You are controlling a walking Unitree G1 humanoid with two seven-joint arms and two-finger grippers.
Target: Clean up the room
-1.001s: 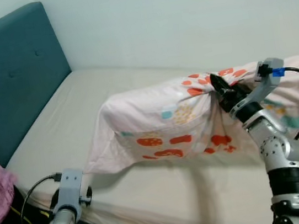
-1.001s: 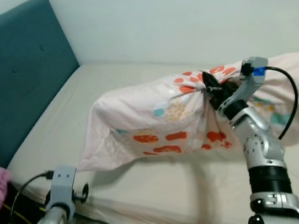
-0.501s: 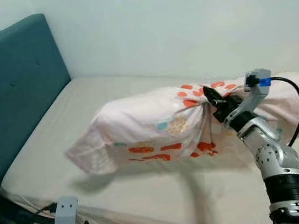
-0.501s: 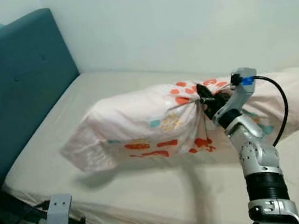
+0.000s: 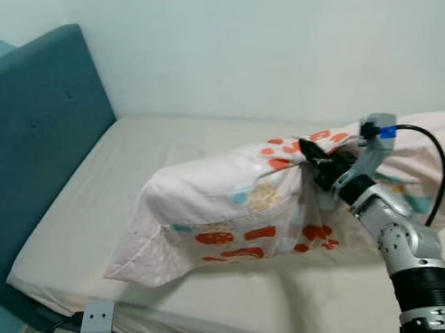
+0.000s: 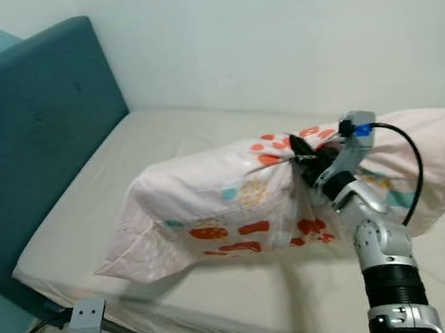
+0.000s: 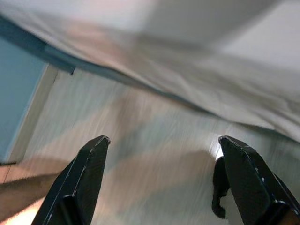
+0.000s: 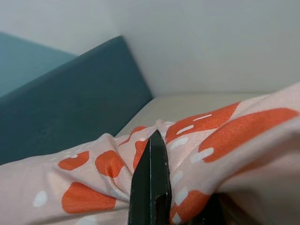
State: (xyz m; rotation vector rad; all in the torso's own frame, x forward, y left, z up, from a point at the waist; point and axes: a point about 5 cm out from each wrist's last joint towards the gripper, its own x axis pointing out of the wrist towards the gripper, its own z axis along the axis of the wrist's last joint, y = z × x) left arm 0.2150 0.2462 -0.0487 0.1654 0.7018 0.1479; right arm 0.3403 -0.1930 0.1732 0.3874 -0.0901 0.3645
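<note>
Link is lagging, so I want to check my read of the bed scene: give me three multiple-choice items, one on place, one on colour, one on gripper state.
1. Where is the pillow?
A. on the floor
B. over the mattress, lifted by the right gripper
C. leaning on the headboard

2. What colour is the headboard?
A. teal
B. white
C. brown

3. How is the left gripper?
A. shut on cloth
B. shut, holding nothing
C. open, holding nothing

Answers: 1 B, the fabric bunches at the right gripper above the bed. 2 A, it is teal blue. 3 C, its fingers stand wide apart over the floor.
</note>
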